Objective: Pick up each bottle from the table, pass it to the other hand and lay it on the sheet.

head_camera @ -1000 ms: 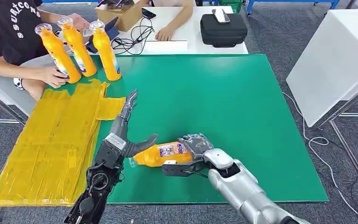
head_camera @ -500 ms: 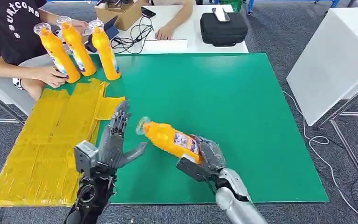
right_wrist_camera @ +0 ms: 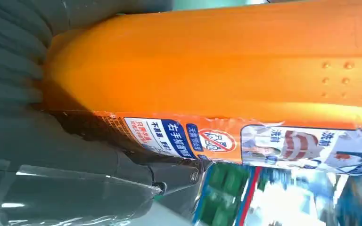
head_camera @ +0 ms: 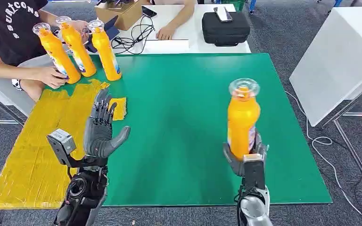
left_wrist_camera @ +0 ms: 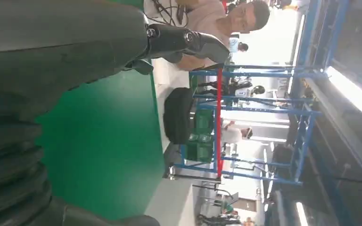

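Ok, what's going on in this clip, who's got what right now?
The robot's right hand grips an orange bottle by its lower part and holds it upright above the green table. Its left hand is raised with fingers spread and nothing in it, near the edge of the yellow sheet, so no handover has happened yet. At the far corner three more orange bottles stand upright, and a person's hand rests on one of them.

Your right hand (head_camera: pixel 245 160) now holds the bottle (head_camera: pixel 242 120) upright, cap at 12 o'clock, lifted off the table and swung toward 3 o'clock. Your left hand (head_camera: pixel 101 132) rises, fingers spread, palm facing the bottle.
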You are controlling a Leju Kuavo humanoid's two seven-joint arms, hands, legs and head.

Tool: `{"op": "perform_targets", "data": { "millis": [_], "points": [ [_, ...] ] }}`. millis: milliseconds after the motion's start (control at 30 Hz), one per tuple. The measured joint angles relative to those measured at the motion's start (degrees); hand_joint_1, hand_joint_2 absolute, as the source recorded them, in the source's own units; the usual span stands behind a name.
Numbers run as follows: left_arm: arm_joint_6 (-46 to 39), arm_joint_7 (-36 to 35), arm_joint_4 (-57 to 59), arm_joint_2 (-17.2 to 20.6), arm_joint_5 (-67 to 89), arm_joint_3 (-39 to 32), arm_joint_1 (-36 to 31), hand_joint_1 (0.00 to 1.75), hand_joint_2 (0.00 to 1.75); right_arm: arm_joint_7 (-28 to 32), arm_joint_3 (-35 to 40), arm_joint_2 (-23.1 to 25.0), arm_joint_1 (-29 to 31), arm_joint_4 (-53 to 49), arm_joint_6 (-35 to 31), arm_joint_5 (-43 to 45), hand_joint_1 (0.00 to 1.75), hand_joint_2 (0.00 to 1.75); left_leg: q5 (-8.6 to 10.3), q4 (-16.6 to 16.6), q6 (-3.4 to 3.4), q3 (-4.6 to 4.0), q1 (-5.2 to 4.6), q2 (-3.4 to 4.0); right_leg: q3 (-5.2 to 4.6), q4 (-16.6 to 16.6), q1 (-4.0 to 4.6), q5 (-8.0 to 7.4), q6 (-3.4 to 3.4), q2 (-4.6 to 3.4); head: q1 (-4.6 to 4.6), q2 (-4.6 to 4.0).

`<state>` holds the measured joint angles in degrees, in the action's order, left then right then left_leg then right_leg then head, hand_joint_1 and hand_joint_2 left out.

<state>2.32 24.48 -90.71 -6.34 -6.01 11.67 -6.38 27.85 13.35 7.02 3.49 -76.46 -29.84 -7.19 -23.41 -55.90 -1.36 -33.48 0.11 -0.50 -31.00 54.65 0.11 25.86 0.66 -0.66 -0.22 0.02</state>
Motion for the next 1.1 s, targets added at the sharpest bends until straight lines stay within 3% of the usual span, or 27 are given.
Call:
{"op": "perform_targets", "data": {
  "millis": [267, 633, 1100],
  "points": [
    [0.83, -0.92, 0.68, 0.09, 0.46, 0.42, -0.92, 0.0, 1.75, 4.37, -1.61, 1.77, 0.19, -0.65, 0.2, 2.77, 1.75, 1.75, 0.01, 0.0, 0.0, 0.01, 0.01, 0.0, 0.0, 0.01, 0.03, 0.0, 0.0, 0.0, -0.02, 0.0],
    [6.12, -1.51, 1.03, 0.11, 0.88, 7.48, -5.48, 0.0, 1.75, 7.43, 2.04, 3.69, 4.31, 2.3, 3.52, 4.32, 1.75, 1.75, 0.01, 0.0, 0.0, -0.01, 0.0, 0.0, 0.01, 0.02, 0.03, 0.0, 0.0, 0.01, -0.02, 0.0],
    [6.82, -2.05, 1.27, 0.79, 2.41, 10.82, -8.19, 0.0, 1.75, 7.32, 15.39, 5.27, 12.94, 9.95, 8.64, -2.7, 1.75, 1.75, 0.02, 0.0, 0.01, -0.02, 0.03, 0.01, -0.04, 0.03, 0.06, 0.0, 0.0, -0.01, -0.02, 0.0]
  ]
}}
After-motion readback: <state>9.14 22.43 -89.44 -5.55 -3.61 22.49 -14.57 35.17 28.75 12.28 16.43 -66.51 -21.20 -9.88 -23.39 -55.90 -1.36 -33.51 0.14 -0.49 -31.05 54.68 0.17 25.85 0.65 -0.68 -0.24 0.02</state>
